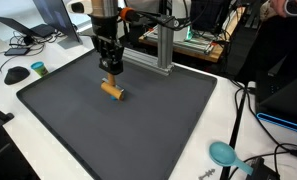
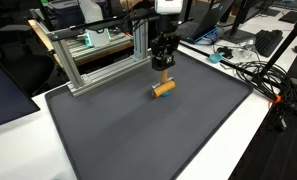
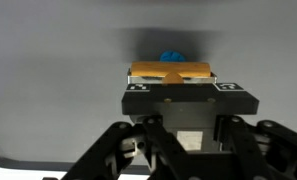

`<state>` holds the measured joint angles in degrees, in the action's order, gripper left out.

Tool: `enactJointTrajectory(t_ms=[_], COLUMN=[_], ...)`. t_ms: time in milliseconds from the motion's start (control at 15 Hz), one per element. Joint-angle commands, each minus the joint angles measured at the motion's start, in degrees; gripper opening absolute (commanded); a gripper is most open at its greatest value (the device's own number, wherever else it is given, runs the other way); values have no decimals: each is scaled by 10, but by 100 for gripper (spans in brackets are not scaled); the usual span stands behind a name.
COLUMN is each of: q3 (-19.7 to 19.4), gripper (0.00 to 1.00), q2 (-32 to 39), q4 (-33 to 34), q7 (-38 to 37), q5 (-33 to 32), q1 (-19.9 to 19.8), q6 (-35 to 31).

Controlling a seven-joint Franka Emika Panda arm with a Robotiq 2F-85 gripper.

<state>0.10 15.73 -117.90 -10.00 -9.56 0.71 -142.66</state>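
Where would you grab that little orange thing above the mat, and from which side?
Probably by its handle, straight down from above: the orange piece is held above the mat, its handle pointing up to the fingers. The gripper is shut on its handle.

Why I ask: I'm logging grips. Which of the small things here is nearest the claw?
The orange roller, above the dark mat, gripped by the claw. The teal scoop and the dark computer mouse lie off the mat, far away.
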Motion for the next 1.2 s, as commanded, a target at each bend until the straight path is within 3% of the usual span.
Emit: enactJointTrajectory(t_ms=[0, 1133], q3=[-5, 1], gripper=[22, 22], q2=[37, 61], q4=[7, 22], q7=[2, 15], q5=[11, 26], q1=[9, 9], q6=[13, 52])
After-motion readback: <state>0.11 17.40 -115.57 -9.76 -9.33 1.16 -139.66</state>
